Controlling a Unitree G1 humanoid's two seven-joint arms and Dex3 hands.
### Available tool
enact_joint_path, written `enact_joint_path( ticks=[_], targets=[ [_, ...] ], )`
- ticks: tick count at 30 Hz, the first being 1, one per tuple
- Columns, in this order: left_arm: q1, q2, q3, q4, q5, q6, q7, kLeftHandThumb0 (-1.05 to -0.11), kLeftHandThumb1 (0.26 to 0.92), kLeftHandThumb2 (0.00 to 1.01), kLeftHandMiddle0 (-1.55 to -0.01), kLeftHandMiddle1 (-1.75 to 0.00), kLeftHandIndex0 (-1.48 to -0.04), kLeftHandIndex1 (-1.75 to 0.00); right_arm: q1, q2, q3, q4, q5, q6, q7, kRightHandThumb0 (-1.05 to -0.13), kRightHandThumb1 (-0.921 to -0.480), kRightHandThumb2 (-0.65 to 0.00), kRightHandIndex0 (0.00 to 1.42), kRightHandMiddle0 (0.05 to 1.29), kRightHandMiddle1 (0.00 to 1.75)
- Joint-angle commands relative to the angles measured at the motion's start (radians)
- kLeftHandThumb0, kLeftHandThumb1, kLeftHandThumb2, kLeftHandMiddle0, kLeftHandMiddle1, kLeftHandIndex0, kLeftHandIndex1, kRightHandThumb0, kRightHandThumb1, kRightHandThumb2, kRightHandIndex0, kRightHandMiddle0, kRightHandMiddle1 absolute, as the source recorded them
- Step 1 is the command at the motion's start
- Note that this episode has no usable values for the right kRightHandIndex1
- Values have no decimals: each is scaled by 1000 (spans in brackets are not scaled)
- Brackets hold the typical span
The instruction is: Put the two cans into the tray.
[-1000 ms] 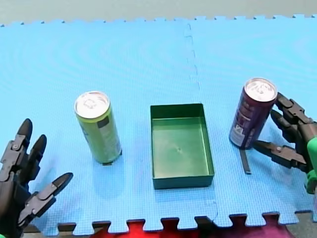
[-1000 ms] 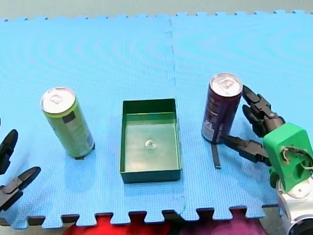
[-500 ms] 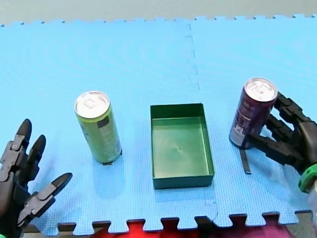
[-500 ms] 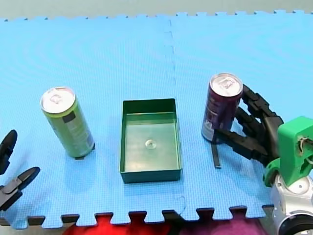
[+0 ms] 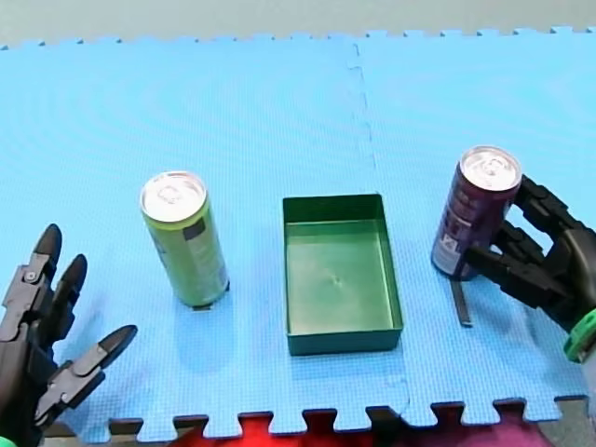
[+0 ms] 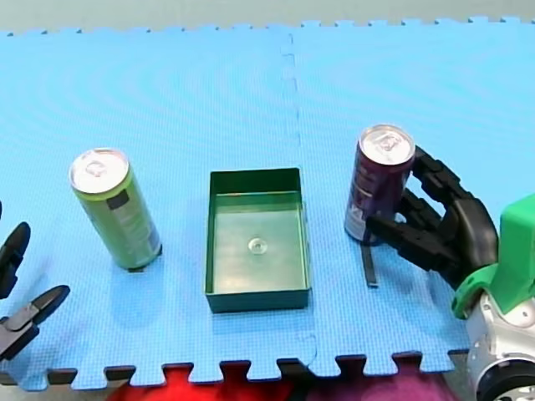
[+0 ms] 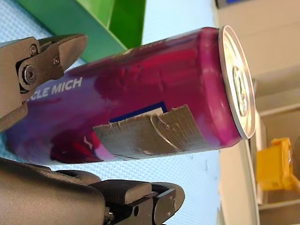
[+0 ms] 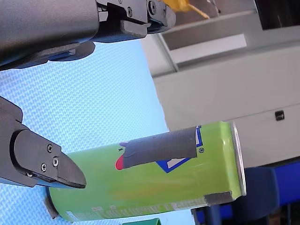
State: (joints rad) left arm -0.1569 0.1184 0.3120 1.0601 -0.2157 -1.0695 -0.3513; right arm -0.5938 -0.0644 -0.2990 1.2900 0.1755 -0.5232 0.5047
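risks first, as i judge them: the mat [image 5: 233, 112] is soft foam, so a tall can set down off-level may rock. the tray [image 5: 343, 341] looks light and low-walled; a can base carried too low could catch the rim and shove it, and a slim can stood upright inside has little wall to steady it. two cans should fit, but the first must go to one side. the purple can [image 5: 470, 219] stands upright on the mat, right of the tray and apart from it. the right hand [image 5: 535, 256] is curled round it, thumb low across the front and fingers behind. with the thumb that low on smooth metal, the can could tilt or slip on lifting. the green can [image 5: 186, 244] stands upright left of the tray, untouched. the left hand [image 5: 42, 345] is empty near the mat's front left corner, well apart from it. appearance: blue mat of interlocking tiles; tray dark green, rectangular, shallow, nothing in it. both cans are tall and slim with silver tops. the right wrist view shows grey tape [image 7: 150, 133] on the purple can's side; the second wrist view shows a similar piece on the green one. a dark strip [image 5: 460, 303] lies on the mat at the purple can's base.
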Motion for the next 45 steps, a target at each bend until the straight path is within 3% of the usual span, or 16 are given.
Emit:
enact_joint_path(
  ticks=[1, 4, 7, 12, 45],
  targets=[
    [0, 7, -1, -1, -2, 3, 3, -1048, 862, 6, -228, -2, -131, -3, -6, -3, -5, 2, 4, 3, 6, -1048, -748, -4, 310, 273, 0],
    [0, 6, -2, -1, -2, 3, 4, -1048, 862, 5, -228, -2, -131, -3, -7, -6, 1, 2, -9, -7, 5, -1048, -750, -4, 309, 271, 0],
    [-3, 7, -2, 3, -2, 5, 3, -1048, 862, 4, -228, -2, -132, -2, -5, -8, 20, 1, -38, -34, -13, -1048, -751, -4, 310, 270, 0],
    [-6, 8, -1, 9, -5, 6, -1, -1048, 863, 4, -228, -2, -131, -2, -7, 1, 37, 1, -65, -59, -40, -1048, -757, -6, 312, 270, 0],
    [0, 6, -4, 0, -9, 9, -5, -1048, 861, 0, -231, -2, -130, 0, -21, 15, 73, 1, -100, -75, -94, -1048, -798, -12, 315, 273, 3]
  ],
)
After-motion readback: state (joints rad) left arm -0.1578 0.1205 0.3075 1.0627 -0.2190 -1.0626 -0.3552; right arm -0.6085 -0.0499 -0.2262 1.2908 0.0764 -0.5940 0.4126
